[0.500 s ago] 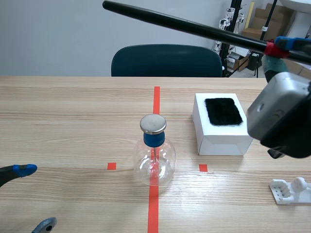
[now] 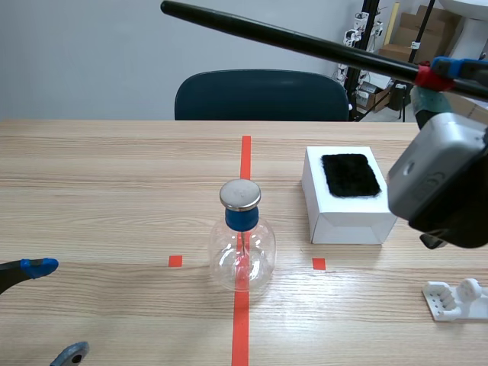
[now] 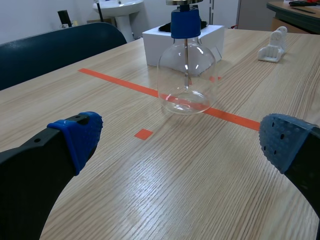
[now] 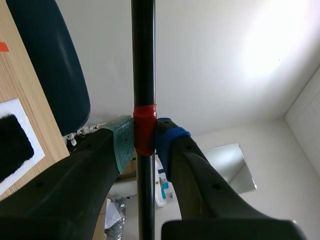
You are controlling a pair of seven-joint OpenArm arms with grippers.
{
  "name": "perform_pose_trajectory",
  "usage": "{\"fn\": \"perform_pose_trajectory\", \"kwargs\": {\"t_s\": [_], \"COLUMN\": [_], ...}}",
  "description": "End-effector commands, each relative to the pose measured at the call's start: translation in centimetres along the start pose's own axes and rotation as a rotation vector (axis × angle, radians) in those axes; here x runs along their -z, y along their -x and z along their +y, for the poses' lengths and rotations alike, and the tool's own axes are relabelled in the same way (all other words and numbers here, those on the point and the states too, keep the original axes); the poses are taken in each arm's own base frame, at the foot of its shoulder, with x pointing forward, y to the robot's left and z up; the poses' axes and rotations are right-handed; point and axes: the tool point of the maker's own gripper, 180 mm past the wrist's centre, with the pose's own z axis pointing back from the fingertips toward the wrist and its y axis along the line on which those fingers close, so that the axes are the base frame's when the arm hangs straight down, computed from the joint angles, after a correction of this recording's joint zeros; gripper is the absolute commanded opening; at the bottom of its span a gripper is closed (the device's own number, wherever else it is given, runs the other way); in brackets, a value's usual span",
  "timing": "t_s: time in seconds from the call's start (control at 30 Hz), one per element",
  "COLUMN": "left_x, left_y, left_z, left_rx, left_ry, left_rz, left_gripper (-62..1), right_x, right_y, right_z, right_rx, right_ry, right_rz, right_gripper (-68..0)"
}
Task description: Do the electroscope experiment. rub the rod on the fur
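Scene view takes in a big wooden worktop, and a dark blue chair stands behind its far edge. High up, a long black rod slants through the air, from above the chair toward the right side. The right gripper has it. Its two fingers are squeezed tight on the red band near one end of the rod, one pad on each side. Down below, right of the middle, sits a white box. A round glass flask stands in the middle of the worktop on the long orange line, a bit nearer to the robot than the box and apart from it. It has a blue stopper and a flat metal cap on top. The black fur lies flat on top of the box, and the rod is up in the air, not touching it. A small white plastic holder lies by the near right corner. The left gripper is low by the near left corner, its fingers spread wide with nothing between them, and the flask is ahead of it.
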Motion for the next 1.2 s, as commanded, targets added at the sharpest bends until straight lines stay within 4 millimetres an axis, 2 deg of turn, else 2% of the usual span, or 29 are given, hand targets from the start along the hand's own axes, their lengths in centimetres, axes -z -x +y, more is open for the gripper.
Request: {"fn": "perform_pose_trajectory", "kwargs": {"t_s": [0.0,0.23,0.37,0.7,0.87,1.0,1.17], "left_x": [0.1,0.1,0.1,0.1,0.1,0.1,0.1], "left_y": [-1.4,-1.4,-1.4,-1.4,-1.4,-1.4,-1.4], "left_z": [0.4,0.4,0.4,0.4,0.4,0.4,0.4], "left_rx": [0.010,0.010,0.010,0.010,0.010,0.010,0.010], "left_ry": [-0.002,-0.002,-0.003,-0.003,-0.003,-0.003,-0.003], "left_rz": [-0.064,-0.064,-0.064,-0.064,-0.064,-0.064,-0.064], "left_gripper": [1.4,1.4,1.4,1.4,1.4,1.4,1.4], "right_x": [0.2,1.4,2.0,3.9,4.7,5.1,5.0], "right_y": [0.1,2.4,4.6,13.6,17.8,19.8,20.7], "right_z": [-0.9,-2.3,-1.9,-0.4,0.0,0.0,1.1], "right_rx": [-0.007,-0.036,-0.069,-0.202,-0.324,-0.445,-0.561], "right_ry": [0.036,0.085,0.075,0.041,-0.015,-0.072,-0.182], "right_rz": [0.003,0.084,0.143,0.320,0.357,0.339,0.252], "right_gripper": [-67.6,-67.6,-67.7,-67.7,-67.7,-67.7,-67.7]}}
